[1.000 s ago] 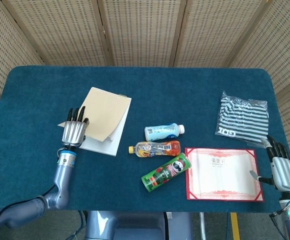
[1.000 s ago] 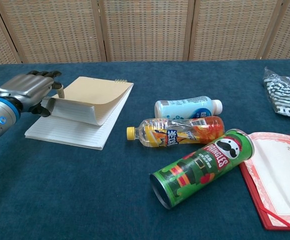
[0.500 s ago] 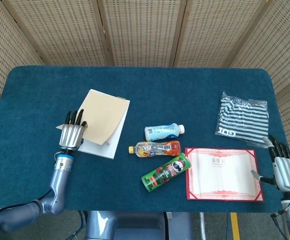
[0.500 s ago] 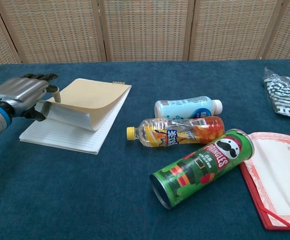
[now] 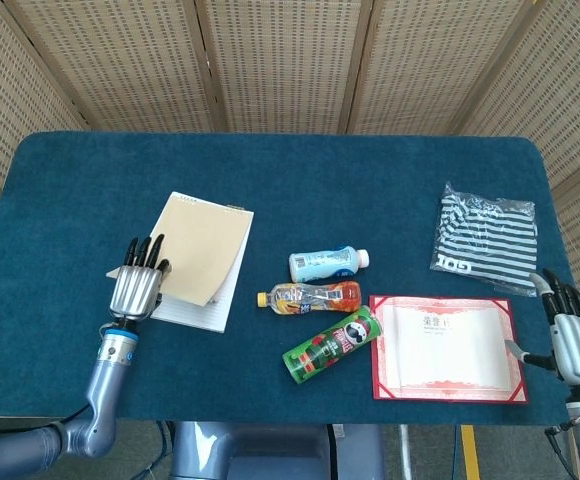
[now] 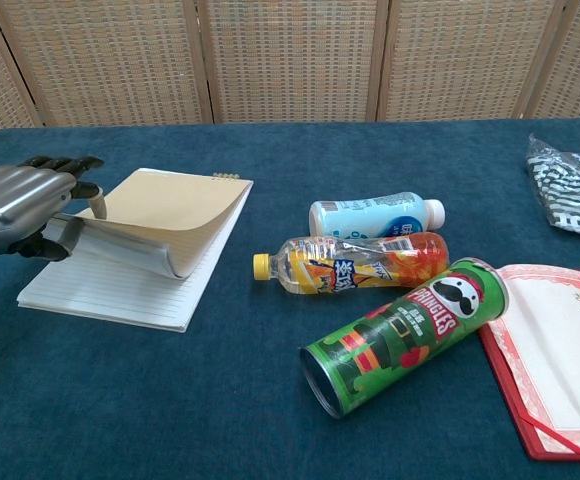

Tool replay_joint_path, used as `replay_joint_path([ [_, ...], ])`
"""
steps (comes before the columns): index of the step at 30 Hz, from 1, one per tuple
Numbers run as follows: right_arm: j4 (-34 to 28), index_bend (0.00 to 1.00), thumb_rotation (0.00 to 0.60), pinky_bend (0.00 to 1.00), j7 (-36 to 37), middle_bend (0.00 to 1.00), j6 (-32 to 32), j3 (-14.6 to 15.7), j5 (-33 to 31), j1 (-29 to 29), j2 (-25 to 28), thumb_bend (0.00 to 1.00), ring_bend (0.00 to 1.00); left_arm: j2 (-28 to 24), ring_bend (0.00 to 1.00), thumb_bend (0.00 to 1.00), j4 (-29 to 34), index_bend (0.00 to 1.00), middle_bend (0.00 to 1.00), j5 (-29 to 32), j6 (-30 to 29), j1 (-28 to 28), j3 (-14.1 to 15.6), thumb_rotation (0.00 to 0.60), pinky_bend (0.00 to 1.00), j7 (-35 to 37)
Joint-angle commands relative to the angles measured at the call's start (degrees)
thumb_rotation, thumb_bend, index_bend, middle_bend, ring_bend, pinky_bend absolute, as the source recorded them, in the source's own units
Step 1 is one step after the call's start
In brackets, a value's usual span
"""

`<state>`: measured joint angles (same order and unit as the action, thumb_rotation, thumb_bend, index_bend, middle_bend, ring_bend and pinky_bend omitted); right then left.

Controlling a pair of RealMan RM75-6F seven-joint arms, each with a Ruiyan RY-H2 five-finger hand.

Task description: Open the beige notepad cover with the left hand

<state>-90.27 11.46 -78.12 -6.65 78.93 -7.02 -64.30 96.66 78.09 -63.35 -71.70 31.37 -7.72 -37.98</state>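
Note:
The beige notepad (image 5: 202, 245) (image 6: 160, 215) lies left of centre on the blue table. Its beige cover, with some pages, is lifted at the near left edge and curls up over the lined white page (image 6: 110, 290). My left hand (image 5: 137, 281) (image 6: 15, 200) pinches that lifted edge at the notepad's left side. At the table's near right corner, beside the certificate, my right hand (image 5: 575, 335) holds nothing, its fingers apart.
A white bottle (image 5: 326, 263), an orange drink bottle (image 5: 310, 297) and a green Pringles can (image 5: 332, 344) lie in the middle. A red-bordered certificate (image 5: 448, 347) sits right of them. A bagged striped cloth (image 5: 485, 232) is at the far right.
My left hand has pulled toward the near left with the cover edge, and the whole notepad has slid left with it. The right hand has barely moved.

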Motion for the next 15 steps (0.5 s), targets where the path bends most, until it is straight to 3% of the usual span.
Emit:
replay_joint_path([
  [1,-0.13,0.03,0.6,0.0,0.15,0.0,-0.07,-0.04,-0.03,0.08,0.16,0.21,0.0,-1.44,0.0,0.69,3.15,0.77,0.0,-1.28,-1.6,-1.27,1.22,0.6,0.0,-0.85],
  [15,-0.48,0.03,0.6,0.0,0.71,0.0,-0.39,-0.14,0.02,0.35,0.7,0.21,0.0,-4.25,0.0,0.69,10.92,0.77,0.0,-4.28,-5.28,-4.84,4.34,0.6,0.0,-2.1],
])
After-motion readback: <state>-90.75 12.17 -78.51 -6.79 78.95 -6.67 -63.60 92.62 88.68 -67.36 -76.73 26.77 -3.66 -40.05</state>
